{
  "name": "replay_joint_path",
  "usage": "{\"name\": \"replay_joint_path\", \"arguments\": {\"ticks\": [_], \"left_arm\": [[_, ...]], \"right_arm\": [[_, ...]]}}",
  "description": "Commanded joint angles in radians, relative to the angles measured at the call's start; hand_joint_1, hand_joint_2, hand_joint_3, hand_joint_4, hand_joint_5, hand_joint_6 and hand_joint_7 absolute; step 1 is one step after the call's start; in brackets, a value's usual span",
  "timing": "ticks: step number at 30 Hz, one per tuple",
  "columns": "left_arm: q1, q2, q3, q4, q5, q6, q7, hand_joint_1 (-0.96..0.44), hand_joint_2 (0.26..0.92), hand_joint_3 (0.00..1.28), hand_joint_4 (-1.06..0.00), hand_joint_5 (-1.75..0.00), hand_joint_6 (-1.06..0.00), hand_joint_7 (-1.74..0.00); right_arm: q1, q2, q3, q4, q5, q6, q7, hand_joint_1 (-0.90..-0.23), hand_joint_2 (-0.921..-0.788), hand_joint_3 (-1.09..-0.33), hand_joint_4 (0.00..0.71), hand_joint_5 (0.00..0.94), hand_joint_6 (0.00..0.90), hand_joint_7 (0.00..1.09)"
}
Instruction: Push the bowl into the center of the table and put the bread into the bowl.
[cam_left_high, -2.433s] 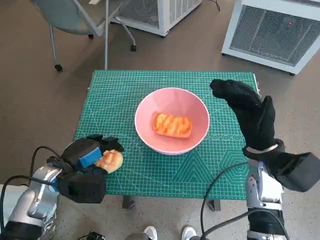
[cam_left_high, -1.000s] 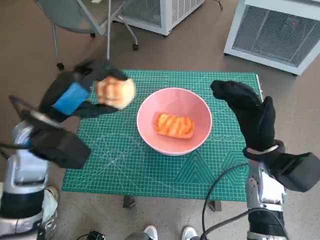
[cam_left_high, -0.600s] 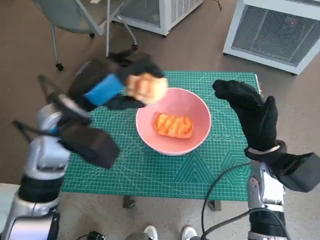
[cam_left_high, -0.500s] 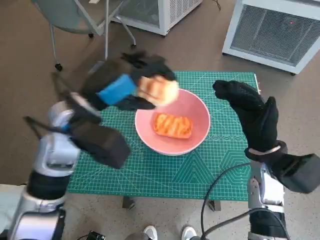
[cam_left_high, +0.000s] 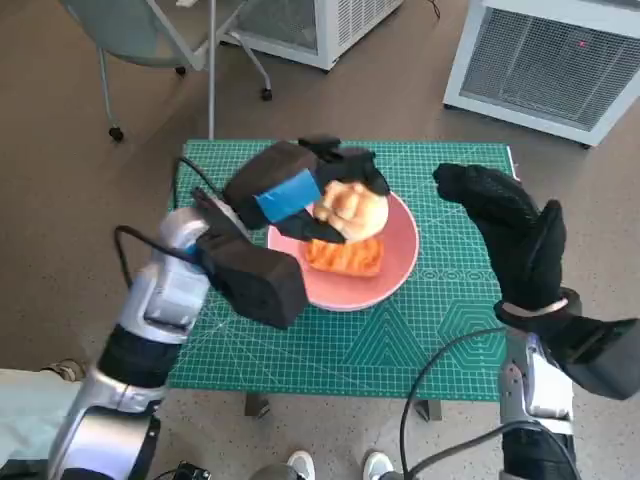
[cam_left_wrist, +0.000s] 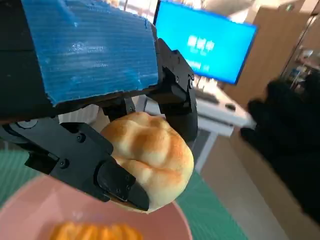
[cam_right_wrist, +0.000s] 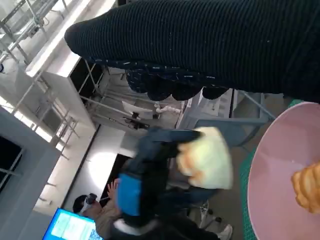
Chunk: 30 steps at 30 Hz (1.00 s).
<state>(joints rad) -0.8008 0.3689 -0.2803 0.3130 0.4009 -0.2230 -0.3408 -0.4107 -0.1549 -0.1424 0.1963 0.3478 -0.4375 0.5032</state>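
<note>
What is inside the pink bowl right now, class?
One flat, orange, grilled-looking piece of bread lies in the pink bowl. The left hand holds a round bun over the bowl and hides the bowl's far side, so what lies there cannot be seen.

Brown floor, grey chair, white grilled units, blue monitor

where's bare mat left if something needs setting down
Free: the green cutting mat along its near edge below the pink bowl, and the strip between bowl and gloved right hand. Crowded: the bowl's left, under the left hand with its round bun.
</note>
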Motion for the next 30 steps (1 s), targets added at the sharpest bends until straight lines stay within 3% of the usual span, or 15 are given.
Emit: {"name": "replay_joint_path", "arguments": {"ticks": [1, 2, 3, 6, 9, 20, 25, 30], "left_arm": [[-0.015, -0.011, -0.015, 0.025, 0.015, 0.022, -0.012, 0.00, 0.921, 0.17, -0.59, -1.27, -0.49, -1.29], [-0.012, -0.010, -0.016, 0.024, 0.014, 0.029, -0.020, -0.02, 0.899, 0.18, -0.51, -1.14, -0.44, -1.18], [-0.008, -0.009, -0.017, 0.023, 0.009, 0.037, -0.032, -0.05, 0.879, 0.15, -0.47, -0.82, -0.43, -0.89], [0.004, -0.003, -0.014, 0.010, -0.004, 0.050, -0.059, -0.14, 0.876, 0.07, -0.40, -0.28, -0.42, -0.37], [0.018, 0.000, -0.007, -0.009, -0.012, 0.056, -0.073, -0.20, 0.878, 0.03, -0.35, -0.09, -0.41, -0.18], [0.058, 0.004, 0.026, -0.057, -0.053, 0.046, -0.075, -0.31, 0.881, 0.01, -0.16, 0.00, -0.32, -0.02], [0.073, 0.007, 0.068, -0.054, -0.158, -0.004, -0.123, -0.34, 0.880, 0.01, -0.12, 0.00, -0.24, 0.00], [0.092, 0.005, 0.131, -0.039, -0.297, -0.072, -0.172, -0.35, 0.880, 0.00, -0.11, 0.00, -0.20, 0.00]], "right_arm": [[0.031, -0.004, -0.001, -0.014, -0.009, 0.020, -0.017, -0.690, -0.921, -0.772, 0.201, 0.022, -0.001, 0.39], [0.033, -0.004, -0.001, -0.019, -0.010, 0.021, -0.020, -0.691, -0.921, -0.771, 0.201, 0.022, -0.001, 0.39], [0.035, -0.003, 0.000, -0.023, -0.011, 0.022, -0.023, -0.691, -0.921, -0.771, 0.201, 0.022, -0.001, 0.39], [0.039, -0.003, 0.000, -0.033, -0.013, 0.026, -0.031, -0.693, -0.921, -0.770, 0.203, 0.023, -0.001, 0.39], [0.044, -0.003, 0.001, -0.041, -0.016, 0.028, -0.038, -0.694, -0.921, -0.768, 0.205, 0.023, -0.001, 0.39], [0.058, -0.006, 0.005, -0.086, -0.020, 0.050, -0.065, -0.693, -0.921, -0.762, 0.206, 0.022, -0.001, 0.39], [0.069, -0.011, 0.006, -0.132, -0.028, 0.070, -0.084, -0.693, -0.921, -0.759, 0.203, 0.019, -0.001, 0.39], [0.074, -0.018, 0.002, -0.167, -0.054, 0.075, -0.105, -0.680, -0.921, -0.755, 0.194, 0.013, -0.001, 0.40]]}}
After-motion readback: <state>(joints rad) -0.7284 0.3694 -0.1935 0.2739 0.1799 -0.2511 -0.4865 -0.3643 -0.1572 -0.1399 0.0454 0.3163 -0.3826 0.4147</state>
